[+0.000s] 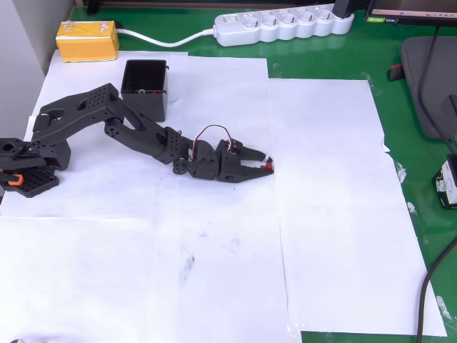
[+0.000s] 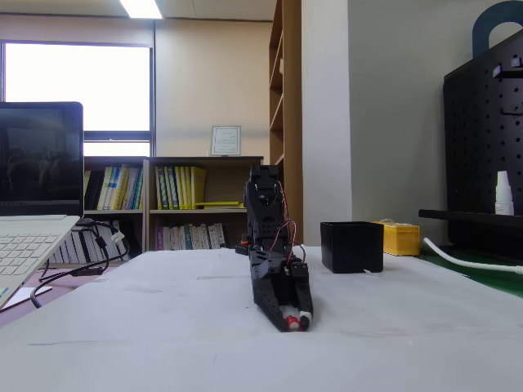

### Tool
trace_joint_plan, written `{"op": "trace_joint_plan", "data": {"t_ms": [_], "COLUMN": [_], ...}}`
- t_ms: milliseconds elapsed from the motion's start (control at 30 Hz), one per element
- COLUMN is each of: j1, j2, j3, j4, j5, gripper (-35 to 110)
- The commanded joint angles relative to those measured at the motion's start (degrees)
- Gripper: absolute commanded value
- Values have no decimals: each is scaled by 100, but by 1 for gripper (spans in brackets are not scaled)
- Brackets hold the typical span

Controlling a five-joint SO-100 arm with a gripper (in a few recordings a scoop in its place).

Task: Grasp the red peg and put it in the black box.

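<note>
My black gripper (image 1: 266, 165) lies low over the white paper, stretched out to the right in the overhead view. A tiny dark-red peg (image 1: 267, 167) sits between its fingertips, which are drawn close on it. From the fixed view the gripper (image 2: 294, 320) points toward the camera with its tips down at the paper, and the red peg (image 2: 292, 322) shows at them. The black box (image 1: 145, 87) stands open-topped behind the arm, up and left of the gripper in the overhead view. In the fixed view the black box (image 2: 351, 247) is behind and to the right.
A yellow box (image 1: 87, 41) sits at the back left, with a white power strip (image 1: 282, 26) along the back edge. A dark stand (image 1: 428, 86) and cables occupy the green mat at the right. In the fixed view a laptop (image 2: 33, 204) stands at the left.
</note>
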Motion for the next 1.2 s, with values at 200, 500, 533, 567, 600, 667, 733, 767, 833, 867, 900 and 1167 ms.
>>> {"op": "trace_joint_plan", "data": {"t_ms": [200, 500, 533, 567, 600, 667, 733, 767, 833, 867, 900, 1167], "j1": [123, 123, 105, 79, 62, 0, -70, -97, -141, -158, -185, -554], "j2": [-193, -1969, -2224, -2435, -2610, -2909, -3111, -3217, -3393, -3472, -3568, -4403], "j3": [88, 255, 483, 729, 1002, 1477, 1872, 2065, 2531, 2777, 2997, 4236], "j4": [70, 3120, 3762, 4333, 4887, 5810, 6451, 6785, 7603, 8016, 8394, 10916], "j5": [-35, 809, 984, 1169, 1327, 1617, 1802, 1898, 2074, 2162, 2259, 2927], "gripper": [0, 0, 0, 0, 0, 0, 0, 0, 0, 0, 0, 0]}}
